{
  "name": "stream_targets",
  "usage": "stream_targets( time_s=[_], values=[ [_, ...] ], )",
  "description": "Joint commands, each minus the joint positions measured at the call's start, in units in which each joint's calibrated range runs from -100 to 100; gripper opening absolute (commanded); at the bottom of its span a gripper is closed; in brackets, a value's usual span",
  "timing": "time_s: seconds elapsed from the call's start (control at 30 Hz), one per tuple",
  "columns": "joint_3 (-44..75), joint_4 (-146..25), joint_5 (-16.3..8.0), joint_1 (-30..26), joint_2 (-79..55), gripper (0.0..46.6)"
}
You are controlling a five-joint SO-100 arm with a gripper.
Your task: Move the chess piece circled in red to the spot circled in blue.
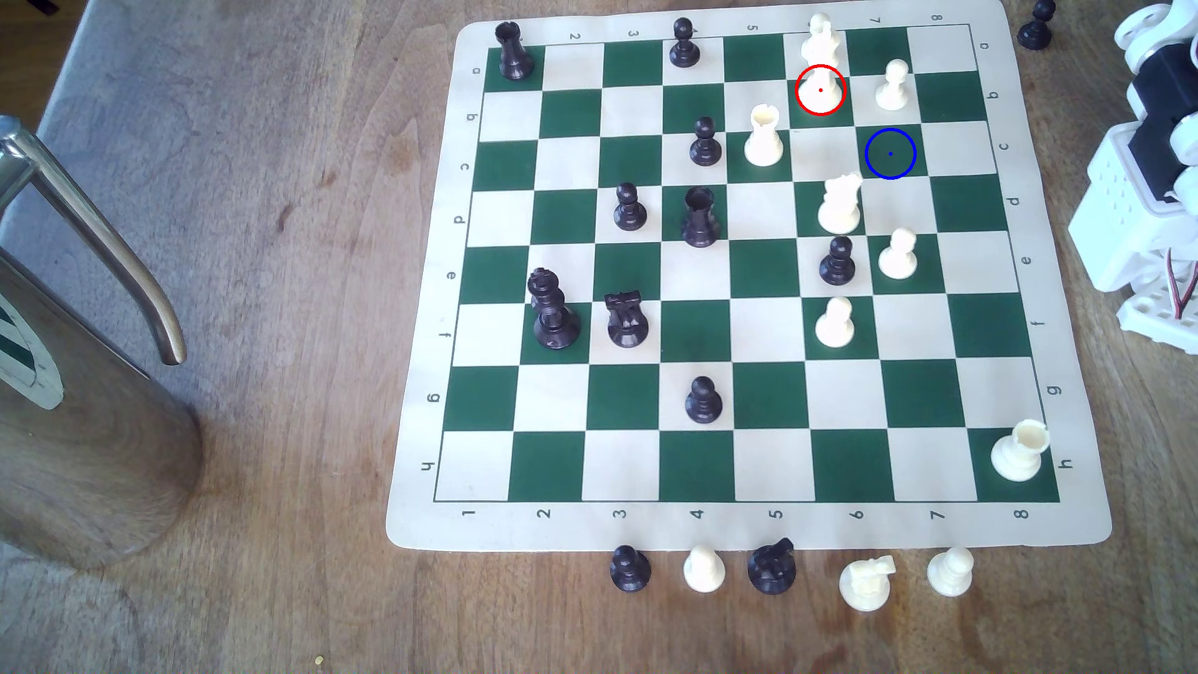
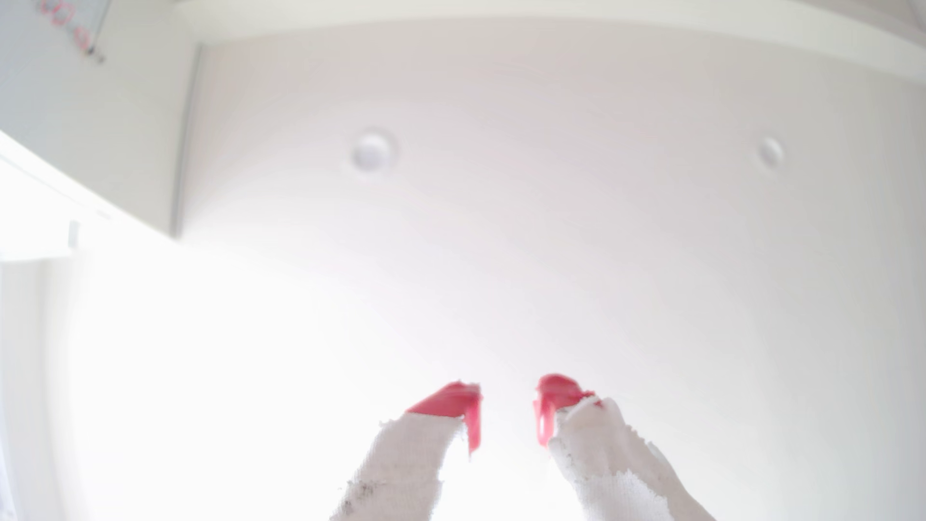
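- The chess piece (image 1: 821, 61) stood in the upper right of the exterior view, its wide base on the red-ringed green square, row b, column 6.
- The pincer (image 2: 506, 401) appeared in the wrist view with its two red-tipped fingers (image 2: 451, 401) spread apart, nothing between them, aimed at a bright white ceiling and well away from the board.
- The white arm (image 1: 1154, 162) sat folded at the right edge of the exterior view, beside the board (image 1: 745, 525).
- The piece stood upright, long axis vertical, its crowned top toward the frame's top edge.
- The spot (image 1: 890, 153), a blue-ringed green square, lay diagonally down-right of it and was bare.
- A white pawn (image 1: 892, 84) stood just right of the piece, a white rook (image 1: 763, 136) down-left, and a white knight (image 1: 840, 203) below the spot's left side.
- A metal jug (image 1: 78, 402) stood on the counter (image 1: 292, 259) at far left.
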State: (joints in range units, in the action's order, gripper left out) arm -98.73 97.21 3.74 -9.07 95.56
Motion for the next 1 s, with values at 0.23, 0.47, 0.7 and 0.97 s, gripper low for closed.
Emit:
stream_targets(
  time_s=[0.23, 0.47, 0.7, 0.97],
  values=[
    [0.0, -3.03, 2.2, 0.51, 0.2, 5.9],
    [13.6, -33.9, 3.22, 2.93, 0.2, 5.3],
    [32.01, -75.84, 1.66, 13.26, 0.2, 3.1],
    [43.16, -117.6, -3.57, 34.06, 0.28, 8.7]
  ],
)
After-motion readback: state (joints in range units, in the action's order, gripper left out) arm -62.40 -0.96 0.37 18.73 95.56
